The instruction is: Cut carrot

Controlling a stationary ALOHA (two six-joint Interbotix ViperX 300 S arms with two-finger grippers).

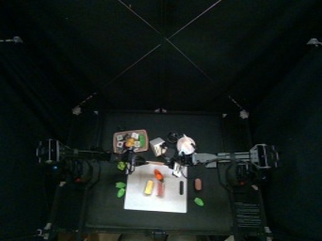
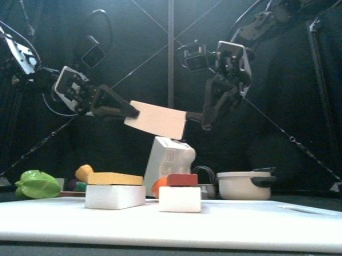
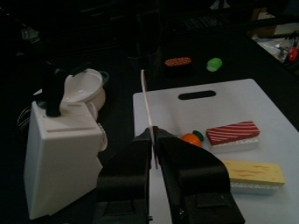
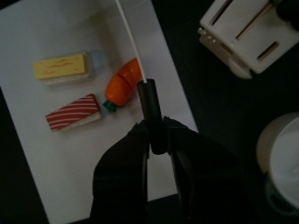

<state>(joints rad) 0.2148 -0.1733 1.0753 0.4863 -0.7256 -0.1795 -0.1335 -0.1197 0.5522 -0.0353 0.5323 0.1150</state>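
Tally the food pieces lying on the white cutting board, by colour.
Yellow rectangular block: 1
Red-and-white striped block: 1
Orange carrot with green end: 1
Total on the white cutting board: 3

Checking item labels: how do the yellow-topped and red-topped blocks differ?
The yellow-topped block has orange streaks on top; the red-topped block has pale stripes. The red-topped block lies nearer the carrot than the yellow-topped block. Both have white bases and rest on the cutting board.
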